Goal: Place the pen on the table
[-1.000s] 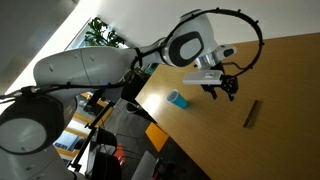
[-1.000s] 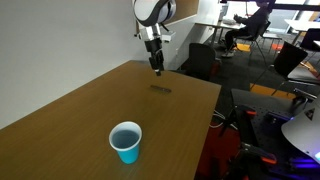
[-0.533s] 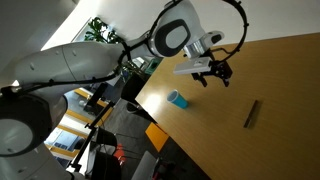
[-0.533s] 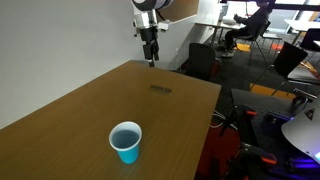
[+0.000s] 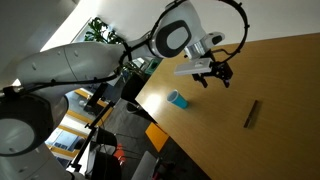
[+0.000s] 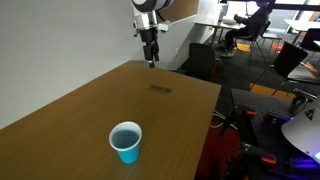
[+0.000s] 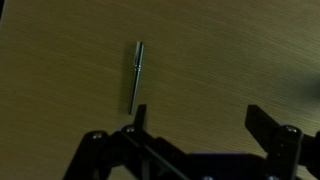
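Observation:
The pen [image 7: 136,76] lies flat on the light-brown wooden table [image 7: 230,50], a thin dark stick. It also shows in both exterior views [image 5: 252,113] [image 6: 159,89]. My gripper [image 7: 200,118] is open and empty, raised well above the table with nothing between its fingers. In both exterior views [image 5: 215,78] [image 6: 150,58] it hangs in the air above and apart from the pen.
A small teal cup [image 5: 177,99] [image 6: 126,141] stands on the table away from the pen. The table's straight edge [image 5: 160,120] runs beside office chairs and desks [image 6: 205,55]. A plant [image 5: 100,32] stands behind the arm.
The gripper has risen away from the pen over the last second, then held still. The pen has stayed flat on the table.

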Controlling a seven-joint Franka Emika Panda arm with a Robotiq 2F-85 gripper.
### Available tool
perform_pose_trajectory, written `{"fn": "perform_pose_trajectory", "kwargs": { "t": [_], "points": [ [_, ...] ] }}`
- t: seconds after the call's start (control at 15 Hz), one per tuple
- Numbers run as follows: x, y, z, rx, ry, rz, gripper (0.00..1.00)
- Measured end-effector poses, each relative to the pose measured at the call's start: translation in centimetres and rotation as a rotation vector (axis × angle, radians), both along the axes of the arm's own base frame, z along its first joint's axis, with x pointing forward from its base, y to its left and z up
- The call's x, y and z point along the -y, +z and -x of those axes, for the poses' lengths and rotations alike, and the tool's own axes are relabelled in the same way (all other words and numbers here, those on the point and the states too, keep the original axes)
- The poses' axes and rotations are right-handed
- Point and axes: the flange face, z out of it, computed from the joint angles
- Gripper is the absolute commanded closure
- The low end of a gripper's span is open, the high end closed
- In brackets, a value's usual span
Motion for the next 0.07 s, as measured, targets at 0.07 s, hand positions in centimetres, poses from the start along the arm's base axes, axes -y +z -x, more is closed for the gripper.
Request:
{"fn": "perform_pose_trajectory", "kwargs": {
  "t": [0.07],
  "points": [
    [-0.01, -0.01, 0.0, 0.0, 0.0, 0.0, 0.0]
  ]
}}
